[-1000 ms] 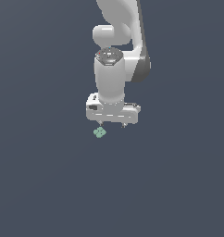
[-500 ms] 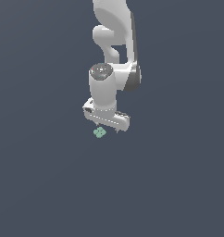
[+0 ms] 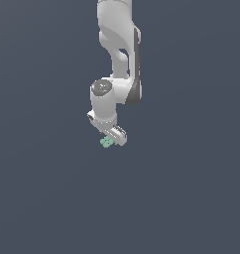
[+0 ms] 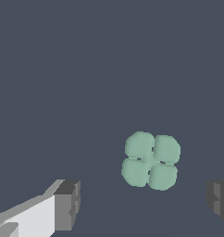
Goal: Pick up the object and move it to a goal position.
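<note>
Mint-green and lumpy, the object point(image 3: 107, 142) lies on the dark slate-blue floor point(image 3: 191, 198), and we see it partly tucked under the lower end of the white arm point(image 3: 117, 59) in the exterior view. From the wrist camera it reads clearly as four rounded blobs point(image 4: 151, 160) packed into a small square cluster, with shallow creases where they meet.

We find the gripper point(image 3: 113, 136) just above the object in the exterior view, tilted so that its body slants down toward that view's right. Its fingers are too small there to make out. The wrist camera shows more: one dark grey fingertip point(image 4: 67, 205) on a white finger body sits at one side of the frame, and the other dark fingertip point(image 4: 219, 201) sits at the opposite edge — the two stand wide apart, with bare floor between them. The object lies in that gap, closer to the second fingertip than to the first, and touches neither of them.

We cannot tell from either picture how high the fingertips hang over the floor. The cluster seems to rest flat, not lifted — no finger presses on it. Nothing besides the arm, the gripper and the green cluster shows against the plain dark floor.
</note>
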Motion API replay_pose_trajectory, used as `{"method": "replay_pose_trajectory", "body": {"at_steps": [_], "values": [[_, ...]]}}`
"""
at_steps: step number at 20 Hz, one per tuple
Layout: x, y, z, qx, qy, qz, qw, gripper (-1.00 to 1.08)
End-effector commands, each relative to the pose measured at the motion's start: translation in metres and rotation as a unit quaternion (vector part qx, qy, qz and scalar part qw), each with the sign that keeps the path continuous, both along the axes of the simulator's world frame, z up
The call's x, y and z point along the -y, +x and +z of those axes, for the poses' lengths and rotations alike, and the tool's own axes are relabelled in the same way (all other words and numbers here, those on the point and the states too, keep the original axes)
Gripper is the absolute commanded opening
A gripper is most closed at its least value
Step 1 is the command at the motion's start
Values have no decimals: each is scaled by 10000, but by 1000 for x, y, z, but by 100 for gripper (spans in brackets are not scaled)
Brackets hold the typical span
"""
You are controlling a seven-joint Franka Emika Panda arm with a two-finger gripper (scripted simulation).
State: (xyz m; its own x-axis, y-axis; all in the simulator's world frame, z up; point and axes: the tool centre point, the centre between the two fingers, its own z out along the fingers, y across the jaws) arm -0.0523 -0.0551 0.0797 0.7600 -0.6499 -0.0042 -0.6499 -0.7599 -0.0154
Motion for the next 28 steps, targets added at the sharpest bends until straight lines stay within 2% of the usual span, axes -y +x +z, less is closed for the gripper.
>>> {"method": "replay_pose_trajectory", "body": {"at_steps": [1,9,16,28], "values": [[6,-6,-9,-13,-23,-283,9996,100],[16,-18,-22,-38,-67,-726,9973,100],[16,-18,-27,-41,-67,-719,9974,100],[16,-19,-71,-40,-68,-745,9972,100]]}}
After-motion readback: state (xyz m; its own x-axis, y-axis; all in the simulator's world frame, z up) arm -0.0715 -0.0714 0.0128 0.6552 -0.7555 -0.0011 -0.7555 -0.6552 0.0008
